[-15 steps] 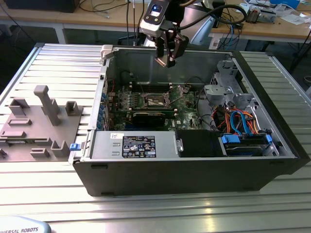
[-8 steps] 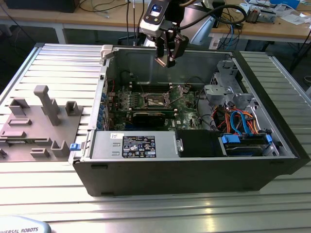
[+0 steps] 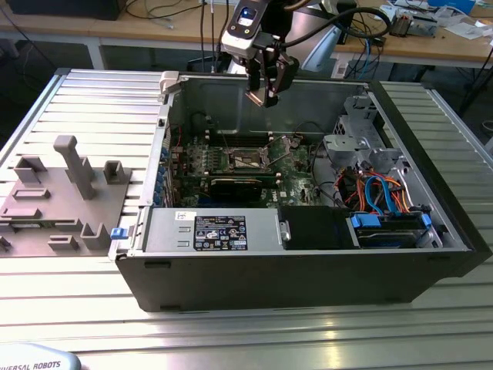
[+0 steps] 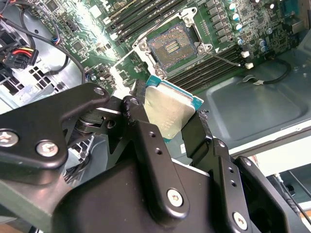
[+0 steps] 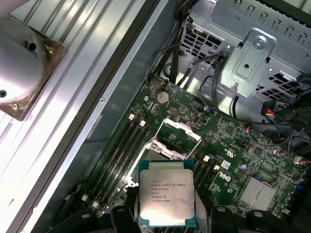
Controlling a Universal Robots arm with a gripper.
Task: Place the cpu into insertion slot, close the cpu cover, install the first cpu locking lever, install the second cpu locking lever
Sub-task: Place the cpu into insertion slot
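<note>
- Behind your workspace, wooden benches (image 3: 431, 46) run along the back of the room, with cables and loose gear on them.
- The ribbed metal surface (image 3: 92, 92) carries everything you are working with.
- At the exterior view's left you have a grey fixture (image 3: 62, 193) with upright blocks and pockets, just beside the computer case (image 3: 293, 270).
- The black case lies on its side with its open face upward, so you look straight into it.
- Along its near edge sits the power supply (image 3: 219, 231), a grey box with a label on top.
- Behind that box lies the green motherboard (image 3: 192, 162), flat on the case floor.
- The insertion slot (image 3: 245, 159) sits near the middle of the board. In the second wrist view you see its contact field (image 4: 171, 46) bare inside the silvery rim.
- In the first wrist view, the cpu cover (image 5: 181, 127) stands swung up off the board, its square window open to you.
- Your gripper (image 3: 266, 94) hangs above the case's far wall, well above the board and apart from the slot.
- Its black fingers (image 4: 141, 116) are clamped on the cpu (image 4: 170, 109), one on each opposite edge.
- In the first wrist view the cpu (image 5: 166, 191) shows you its silvery printed top, with the green rim visible around it.
- Toward the exterior view's right you find a silvery drive cage (image 3: 350, 135).
- Orange, blue and red cables (image 3: 377, 189) loop in front of that cage.
</note>
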